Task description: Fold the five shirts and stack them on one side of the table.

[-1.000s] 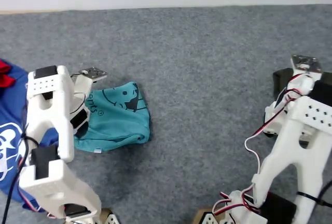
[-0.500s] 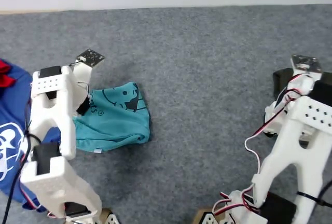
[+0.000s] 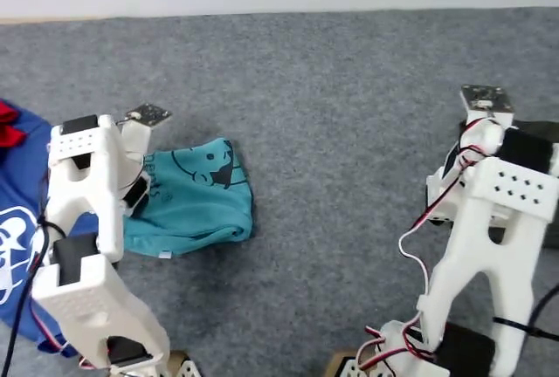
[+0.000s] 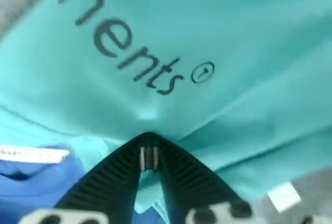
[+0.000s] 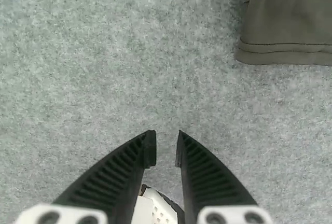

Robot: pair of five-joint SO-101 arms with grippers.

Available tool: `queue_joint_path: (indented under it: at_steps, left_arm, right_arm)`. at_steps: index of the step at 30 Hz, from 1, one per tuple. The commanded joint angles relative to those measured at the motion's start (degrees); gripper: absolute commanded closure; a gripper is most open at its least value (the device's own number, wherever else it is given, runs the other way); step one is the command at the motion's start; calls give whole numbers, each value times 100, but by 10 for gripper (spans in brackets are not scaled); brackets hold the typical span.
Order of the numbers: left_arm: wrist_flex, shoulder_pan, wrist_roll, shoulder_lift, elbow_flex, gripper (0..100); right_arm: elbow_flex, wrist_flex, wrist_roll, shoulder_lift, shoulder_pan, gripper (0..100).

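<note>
The left gripper is seen with fingers closed together against the teal shirt. A blue shirt is seen alongside.

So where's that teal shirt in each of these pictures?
High view: the teal shirt lies left of centre, on the grey table cover.
Left wrist view: it lies right under the left gripper, printed lettering beyond the tips.
Right wrist view: the table cover and a dark olive garment.
Shared landmark: the grey table cover.
</note>
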State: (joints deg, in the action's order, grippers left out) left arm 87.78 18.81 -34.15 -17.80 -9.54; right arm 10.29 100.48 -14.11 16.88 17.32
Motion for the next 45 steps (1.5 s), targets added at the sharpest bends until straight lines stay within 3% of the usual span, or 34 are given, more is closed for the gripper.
queue_joint_path:
  at_steps: [1, 5, 11, 19, 24, 31, 40, 45]
  left_arm:
    - [721, 105, -448, 79, 92, 996]
    - [1257, 246, -747, 79, 92, 996]
    - [1275, 396, -993, 53, 4, 996]
    - [1266, 62, -1319, 53, -971, 996]
    - [1266, 105, -1301, 264, -699, 996]
    - [1222, 193, -1292, 1626, 4, 996]
    - [-334, -949, -88, 1820, 66, 996]
    - [-1415, -1679, 246, 1767, 48, 996]
  right_arm:
    - [-35, 189, -9, 233, -40, 920]
    - [-35, 189, -9, 233, -31, 920]
    - [-35, 189, -9, 233, -31, 920]
    - [-35, 198, -9, 233, -31, 920]
    - [-35, 198, -9, 242, -48, 920]
    - [-53, 207, -18, 295, -101, 920]
    - [-62, 207, -18, 303, -1385, 920]
    - [-35, 207, -18, 303, -1490, 920]
